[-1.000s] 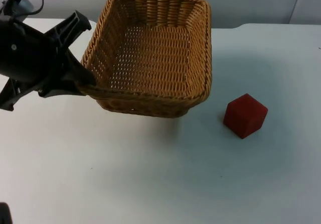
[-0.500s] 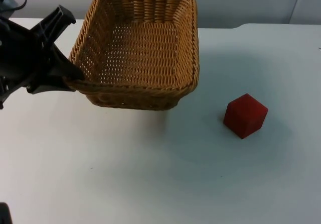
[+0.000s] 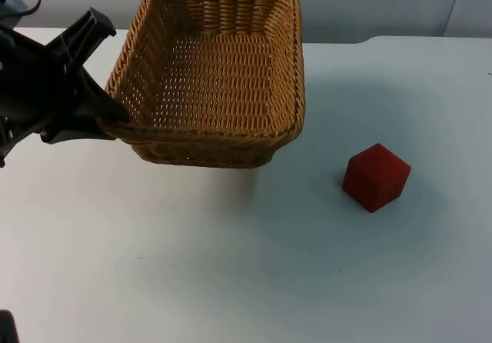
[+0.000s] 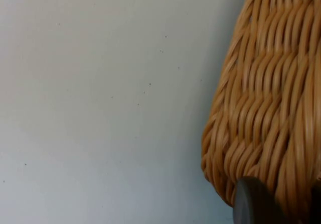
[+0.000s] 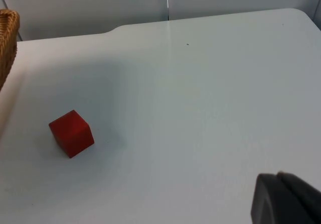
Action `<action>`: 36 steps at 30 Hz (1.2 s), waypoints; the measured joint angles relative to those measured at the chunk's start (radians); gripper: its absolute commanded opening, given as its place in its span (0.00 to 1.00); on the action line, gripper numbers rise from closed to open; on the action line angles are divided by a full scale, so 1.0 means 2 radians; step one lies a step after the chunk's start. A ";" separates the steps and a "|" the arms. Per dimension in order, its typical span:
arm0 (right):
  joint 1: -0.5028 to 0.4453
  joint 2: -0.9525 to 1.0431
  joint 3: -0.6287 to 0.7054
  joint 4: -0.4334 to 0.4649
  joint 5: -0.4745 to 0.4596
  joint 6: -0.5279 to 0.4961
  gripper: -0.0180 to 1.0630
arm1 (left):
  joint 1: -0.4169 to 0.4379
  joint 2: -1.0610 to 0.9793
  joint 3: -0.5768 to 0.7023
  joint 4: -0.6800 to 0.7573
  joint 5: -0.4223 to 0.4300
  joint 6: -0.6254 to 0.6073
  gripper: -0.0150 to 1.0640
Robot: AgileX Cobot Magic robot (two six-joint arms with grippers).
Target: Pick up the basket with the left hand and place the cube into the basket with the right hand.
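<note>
Left gripper [image 3: 115,120]: clamped on the near-left rim of the wicker basket [image 3: 223,74], which hangs tilted above the white table [image 3: 231,266]. Right gripper [image 5: 283,199]: waiting well apart from the red cube [image 3: 376,177]; fingers shut on nothing. Cube: resting on the table, right of the basket, not touching it.

White table top [image 3: 231,266]: matte, smooth, scattered with a few tiny dark specks; soft, diffuse shadows lie on it, the light even and coming from above. Far edge with a stepped outline, one section set slightly further back than the other. Grey partition wall [image 3: 384,4]: plain panels standing directly behind the table's far edge, a narrow vertical seam [image 5: 167,0] between two panels.
</note>
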 measured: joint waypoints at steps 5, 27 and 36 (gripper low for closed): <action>0.000 0.000 0.000 0.000 0.000 0.000 0.01 | 0.000 0.000 0.000 0.000 0.000 0.000 0.01; 0.000 0.000 0.000 0.000 0.000 0.000 0.01 | 0.000 0.000 0.000 0.000 0.000 0.001 0.01; 0.000 0.000 0.000 0.005 -0.012 0.002 0.01 | 0.000 0.000 0.000 0.000 0.000 0.001 0.01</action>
